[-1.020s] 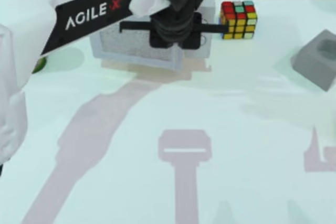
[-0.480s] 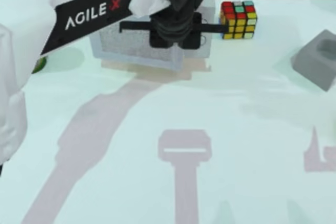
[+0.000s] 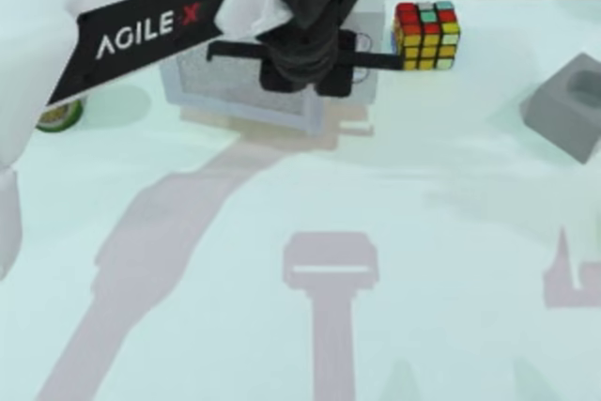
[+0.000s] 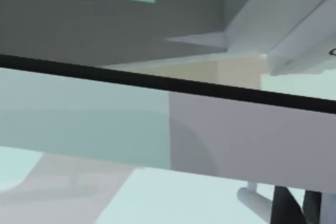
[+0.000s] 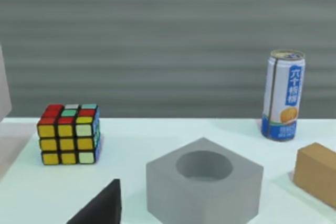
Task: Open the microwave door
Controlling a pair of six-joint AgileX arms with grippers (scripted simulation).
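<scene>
- Our left gripper (image 3: 305,63) sits at the front face of the microwave (image 3: 371,7), near the top-centre of the table (image 3: 282,232); the arm reaches in from the top view's left.
- We cannot tell whether its fingers are clenched or released; the wrist body covers them from above.
- The microwave door (image 3: 221,77) shows its speckled mesh window to the left of the gripper; its lower edge slants slightly away from the body.
- The left wrist view is very close: a black strip crosses a pale grey panel, nothing more readable.
- Our right arm is out of the top view, parked off to the right.
- A rubik's cube (image 3: 427,35) stands just beside the microwave's right side.
- A dark grey block (image 3: 568,105) with a round hollow lies at the right edge.
- The right wrist view shows a drink can (image 5: 283,95) and a brown box (image 5: 317,174) beyond the block.
- A small green-rimmed object (image 3: 61,115) lies at the left.
</scene>
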